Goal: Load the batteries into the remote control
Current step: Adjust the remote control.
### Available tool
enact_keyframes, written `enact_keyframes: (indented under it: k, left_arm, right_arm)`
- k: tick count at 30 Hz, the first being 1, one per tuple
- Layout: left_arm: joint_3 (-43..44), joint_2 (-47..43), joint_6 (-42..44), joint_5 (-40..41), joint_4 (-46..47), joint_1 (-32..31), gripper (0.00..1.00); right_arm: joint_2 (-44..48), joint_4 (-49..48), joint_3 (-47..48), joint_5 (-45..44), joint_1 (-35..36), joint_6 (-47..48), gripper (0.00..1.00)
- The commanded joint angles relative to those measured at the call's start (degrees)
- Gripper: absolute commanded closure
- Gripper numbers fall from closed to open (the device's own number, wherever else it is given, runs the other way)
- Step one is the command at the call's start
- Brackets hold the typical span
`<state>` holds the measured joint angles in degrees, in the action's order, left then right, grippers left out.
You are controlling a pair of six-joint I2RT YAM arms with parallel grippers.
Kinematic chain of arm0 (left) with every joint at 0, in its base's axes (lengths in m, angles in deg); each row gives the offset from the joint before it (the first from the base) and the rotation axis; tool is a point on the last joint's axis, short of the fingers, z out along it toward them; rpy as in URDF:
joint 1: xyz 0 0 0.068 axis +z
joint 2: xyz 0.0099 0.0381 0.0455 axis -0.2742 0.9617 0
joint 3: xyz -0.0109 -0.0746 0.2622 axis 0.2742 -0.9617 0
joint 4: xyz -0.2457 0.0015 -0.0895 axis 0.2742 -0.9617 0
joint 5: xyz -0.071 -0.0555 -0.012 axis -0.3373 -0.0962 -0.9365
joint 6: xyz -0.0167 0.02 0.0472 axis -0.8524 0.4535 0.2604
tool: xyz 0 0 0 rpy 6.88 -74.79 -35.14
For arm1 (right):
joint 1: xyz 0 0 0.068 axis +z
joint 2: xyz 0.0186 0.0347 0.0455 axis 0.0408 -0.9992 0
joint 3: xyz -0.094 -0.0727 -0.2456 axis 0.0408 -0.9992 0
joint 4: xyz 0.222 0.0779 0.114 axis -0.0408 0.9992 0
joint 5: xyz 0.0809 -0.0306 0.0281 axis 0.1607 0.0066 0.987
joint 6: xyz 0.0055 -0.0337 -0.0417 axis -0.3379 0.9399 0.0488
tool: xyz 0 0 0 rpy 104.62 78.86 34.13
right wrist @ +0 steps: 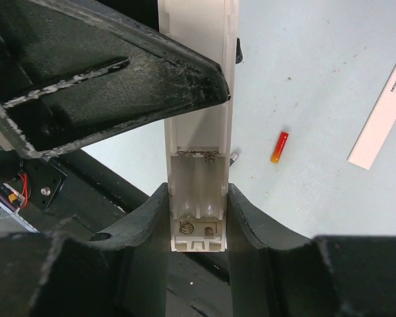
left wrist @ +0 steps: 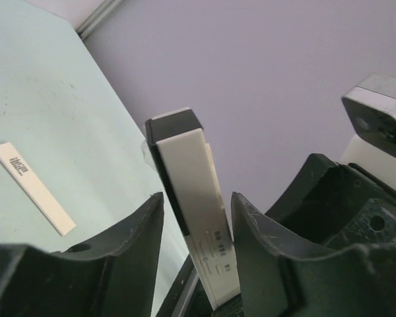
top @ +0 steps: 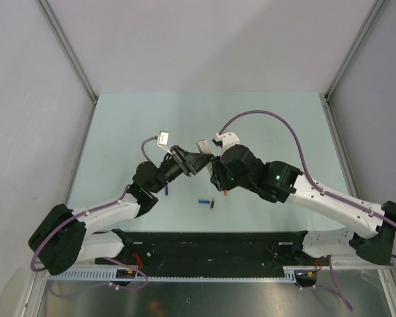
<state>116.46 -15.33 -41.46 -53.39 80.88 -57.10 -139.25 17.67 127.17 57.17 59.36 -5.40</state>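
Right wrist view: my right gripper (right wrist: 198, 198) is clamped on the remote control (right wrist: 198, 142). Its two fingers press the long sides of the white body at the end where the battery bay lies uncovered, springs showing. The left gripper (left wrist: 198, 198) brackets the remote's middle; the dark-capped end sticks out free. One finger (left wrist: 264, 244) touches the casing, but I cannot tell whether the pair has it pinched. From overhead, both arms meet over the middle of the pale green tabletop (top: 264, 119), with the remote held up between them, off the surface. Below it lie a red battery (right wrist: 279, 146), a blue battery (top: 202, 201) with a black battery (top: 212, 205) just beside it, and a second blue battery (top: 167, 189) near the left arm. A white strip (right wrist: 383, 112) with dark print lies flat nearby.
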Motion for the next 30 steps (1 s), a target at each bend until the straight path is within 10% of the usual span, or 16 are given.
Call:
enact_keyframes:
  k: [1, 9, 13, 19, 30]
  left_arm:
    - [1.8, -0.1, 0.3, 1.9, -1.7, -0.3, 0.53]
    - [2.6, 1.0, 0.1, -0.1, -3.1, -0.3, 0.80]
    - [1.8, 0.6, 0.5, 0.5, -3.6, -0.1, 1.00]
    - [0.2, -0.5, -1.6, -1.8, -4.3, 3.9, 1.00]
    - [-5.2, -6.0, -5.2, -20.1, -4.1, 15.0, 1.00]
  right_arm:
    - [-0.1, -1.5, 2.8, -3.5, 1.0, -0.6, 1.00]
    - [-0.2, -1.4, 2.9, -4.2, 1.6, -0.3, 0.96]
    - [0.8, -1.1, 2.9, -3.6, 1.7, -0.4, 0.48]
    - [5.6, 1.0, 4.1, -2.5, 0.3, -0.7, 0.23]
    - [13.7, -7.1, -12.6, 6.4, -11.2, -2.7, 0.26]
